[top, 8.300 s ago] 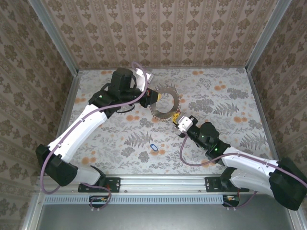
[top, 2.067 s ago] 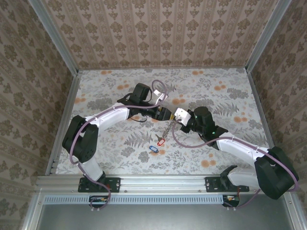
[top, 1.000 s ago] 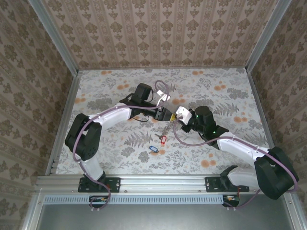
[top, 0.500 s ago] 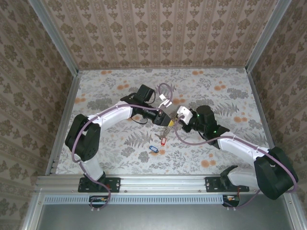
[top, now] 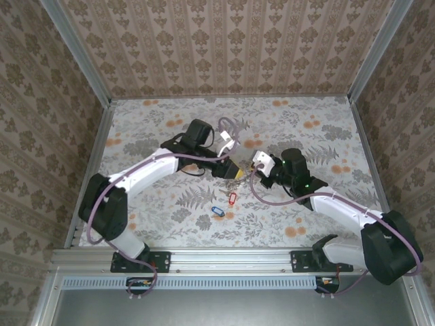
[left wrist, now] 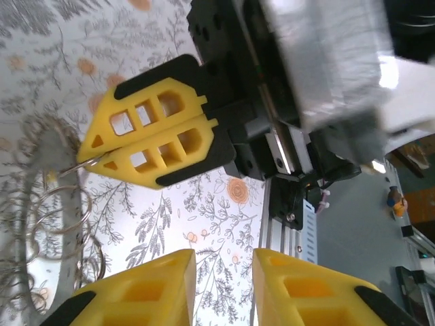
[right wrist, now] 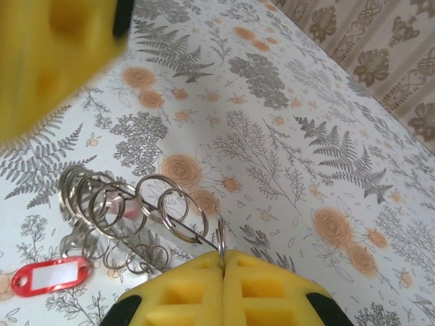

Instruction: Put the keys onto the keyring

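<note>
My right gripper (right wrist: 223, 261) is shut on one thin ring of the keyring (right wrist: 221, 239). The keyring's wire, strung with several steel rings, trails down-left from it over the table. In the top view the keyring (top: 236, 185) hangs between both grippers at mid-table. My left gripper (top: 234, 172) sits right beside my right gripper (top: 251, 175). In the left wrist view my left gripper (left wrist: 224, 288) is open with nothing between its fingers, facing the shut right gripper (left wrist: 146, 139). A red-tagged key (top: 231, 198) (right wrist: 51, 275) lies by the rings. A blue-tagged key (top: 217, 211) lies loose nearer the front.
The floral tablecloth (top: 319, 129) is walled by patterned panels on three sides. An aluminium rail (top: 224, 258) runs along the near edge. Cables loop over both wrists close to the keyring.
My left arm has changed its pose and its gripper has slid a little right, closer to the right gripper. The right gripper keeps its hold on the keyring. Both tagged keys lie as before.
</note>
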Robot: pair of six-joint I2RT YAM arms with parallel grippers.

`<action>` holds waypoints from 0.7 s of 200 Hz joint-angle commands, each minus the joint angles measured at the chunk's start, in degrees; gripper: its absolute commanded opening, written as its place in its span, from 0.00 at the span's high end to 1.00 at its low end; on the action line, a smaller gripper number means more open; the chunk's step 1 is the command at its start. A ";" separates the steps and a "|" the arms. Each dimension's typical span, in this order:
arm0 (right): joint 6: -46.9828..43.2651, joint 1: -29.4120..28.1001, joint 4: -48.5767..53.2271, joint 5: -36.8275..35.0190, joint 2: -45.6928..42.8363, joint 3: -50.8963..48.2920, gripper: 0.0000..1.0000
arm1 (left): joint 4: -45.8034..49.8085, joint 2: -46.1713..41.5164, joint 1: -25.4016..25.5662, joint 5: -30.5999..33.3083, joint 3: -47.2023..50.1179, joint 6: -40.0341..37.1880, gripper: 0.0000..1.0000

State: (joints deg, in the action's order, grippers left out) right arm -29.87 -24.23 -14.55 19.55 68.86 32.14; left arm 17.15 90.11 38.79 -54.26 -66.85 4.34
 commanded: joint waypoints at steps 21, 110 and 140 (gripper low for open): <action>-4.47 4.94 3.53 20.17 -0.63 4.51 1.00 | -17.23 -8.76 -4.63 6.79 8.84 2.96 0.54; -16.20 9.22 21.91 37.83 6.92 17.85 1.00 | -22.89 0.64 -7.14 -2.07 3.68 -16.21 0.50; -20.71 9.51 29.61 42.33 10.15 22.45 1.00 | -24.92 0.54 -6.98 -4.40 4.39 -20.62 0.51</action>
State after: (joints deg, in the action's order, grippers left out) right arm -44.25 -15.14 6.70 53.76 76.93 50.30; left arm -4.82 90.94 31.77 -53.67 -61.36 -9.96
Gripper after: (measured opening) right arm 0.060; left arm 0.489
